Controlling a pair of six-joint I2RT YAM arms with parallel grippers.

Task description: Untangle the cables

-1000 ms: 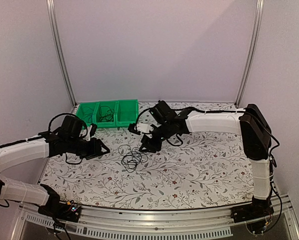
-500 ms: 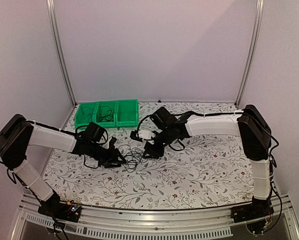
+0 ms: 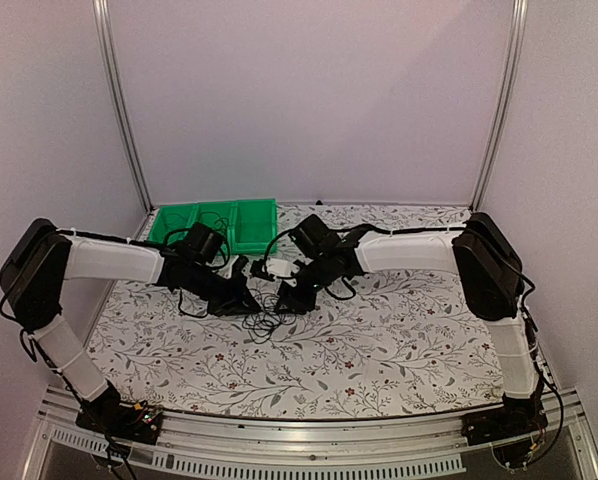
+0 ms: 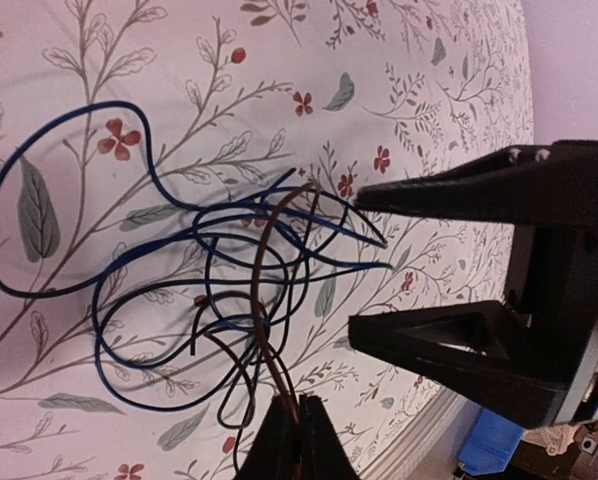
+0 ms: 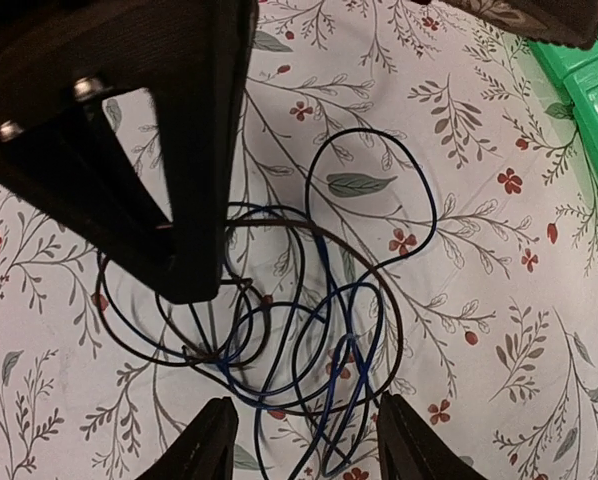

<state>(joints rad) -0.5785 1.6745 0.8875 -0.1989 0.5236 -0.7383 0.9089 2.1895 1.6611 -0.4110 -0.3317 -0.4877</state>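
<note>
- The cables (image 4: 241, 285) are a loose tangle of thin blue and brown loops, lying left of centre on the flowered table (image 3: 409, 340), in front of the green bin (image 3: 214, 228).
- The top view shows them only as a dark scribble between the two arms' tips; the colours show in the wrist views.
- The left gripper (image 4: 297, 420) has its fingers pressed together on a brown strand.
- The right gripper (image 5: 307, 415) hangs over the tangle with its fingers apart, holding nothing.
</note>
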